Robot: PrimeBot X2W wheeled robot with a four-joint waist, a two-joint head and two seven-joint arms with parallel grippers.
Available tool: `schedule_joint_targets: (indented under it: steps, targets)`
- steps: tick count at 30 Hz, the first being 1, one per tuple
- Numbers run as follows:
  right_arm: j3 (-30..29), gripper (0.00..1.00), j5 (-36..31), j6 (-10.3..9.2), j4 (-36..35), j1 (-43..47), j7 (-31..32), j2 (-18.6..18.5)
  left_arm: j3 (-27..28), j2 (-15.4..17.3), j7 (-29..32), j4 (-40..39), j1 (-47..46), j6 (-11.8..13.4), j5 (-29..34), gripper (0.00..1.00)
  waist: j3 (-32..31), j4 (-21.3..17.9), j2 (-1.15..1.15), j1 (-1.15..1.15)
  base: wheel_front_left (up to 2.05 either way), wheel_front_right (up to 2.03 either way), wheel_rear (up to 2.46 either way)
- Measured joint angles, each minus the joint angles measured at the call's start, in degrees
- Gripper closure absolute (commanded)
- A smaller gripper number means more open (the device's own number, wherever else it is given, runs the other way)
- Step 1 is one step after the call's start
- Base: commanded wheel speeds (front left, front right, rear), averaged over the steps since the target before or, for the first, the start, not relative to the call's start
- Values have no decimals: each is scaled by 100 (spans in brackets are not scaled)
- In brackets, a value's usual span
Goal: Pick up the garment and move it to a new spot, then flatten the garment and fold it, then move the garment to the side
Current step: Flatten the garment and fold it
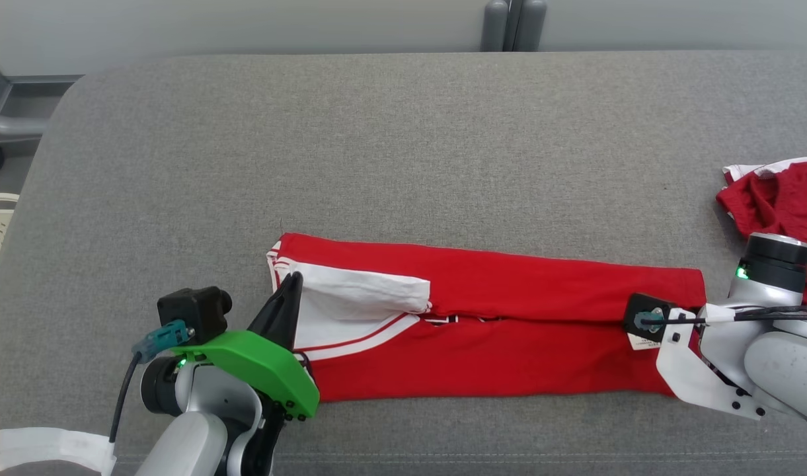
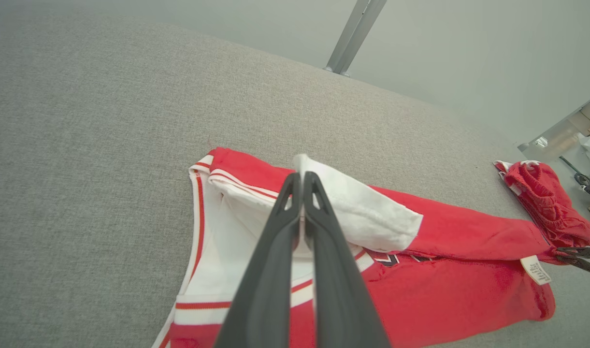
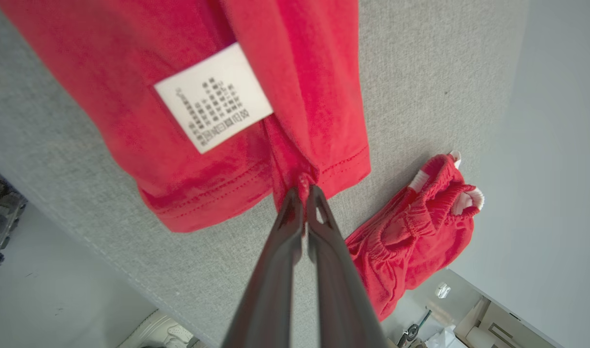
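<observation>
The red knit garment with white striped trim (image 1: 509,330) lies folded lengthwise into a long narrow strip across the near middle of the grey fabric-covered tabletop (image 1: 377,132). The left pincer (image 2: 302,176) is clenched on the turned-back white panel at the armhole end. The right pincer (image 3: 303,191) is clenched on a small pinch of the hem, just beside the white printed care label (image 3: 212,96). A second, crumpled red garment with white elastic edging (image 1: 776,198) sits apart at the tabletop's right edge.

Assessment: the cloth is light, limp and not fragile. It will likely sag and come unfolded between the two holds unless drawn taut. The hemmed and trimmed edges, being doubled, should give the firmest purchase. The pinch at the hem looks shallow and may slip.
</observation>
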Motion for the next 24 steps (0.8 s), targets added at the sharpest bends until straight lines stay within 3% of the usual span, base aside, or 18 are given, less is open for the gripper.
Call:
schedule_joint_targets:
  steps: [1,10,24]
  targets:
    - [-5,0,-36,0,15,1,-29,-3,-5,-7,0,10,13,0,-4,100,-1,11,0,0,0,0,0]
    - [-11,0,-59,0,144,-21,-258,154,0,-42,-19,94,239,41,-146,100,-52,86,0,0,0,0,0]
    - [-15,0,589,0,642,-668,-1045,196,-69,-62,-58,171,766,151,-257,100,-216,53,0,0,0,0,0]
